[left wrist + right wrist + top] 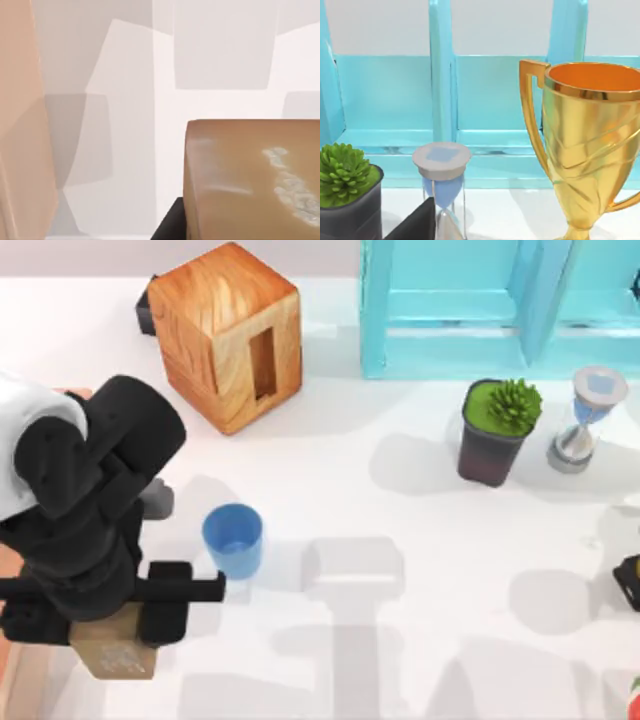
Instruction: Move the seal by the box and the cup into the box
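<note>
The left tool [115, 625] is closed on the seal [115, 652], a tan-brown block with whitish speckles on one face, held near the counter's [420, 570] left edge in the top view, beside the reddish-brown box [12, 665], of which a strip of wall shows at the far left. In the left wrist view the seal [250, 180] sits close under the camera with a dark finger [170, 227] against its side and the box's pale wall [22, 125] alongside. The block looks rigid and flat-sided, probably light, so a pinch across two opposite faces should hold it without crushing; its smooth faces could let it slip or twist if held near an edge. The cup [233, 538], blue, round and handleless, stands upright on the counter just right of the left arm, apart from the seal. It tapers, so I judge a grip across the rim or upper wall safer than low on the body. The right tool [630, 580] sits parked at the right edge; I cannot tell its state.
</note>
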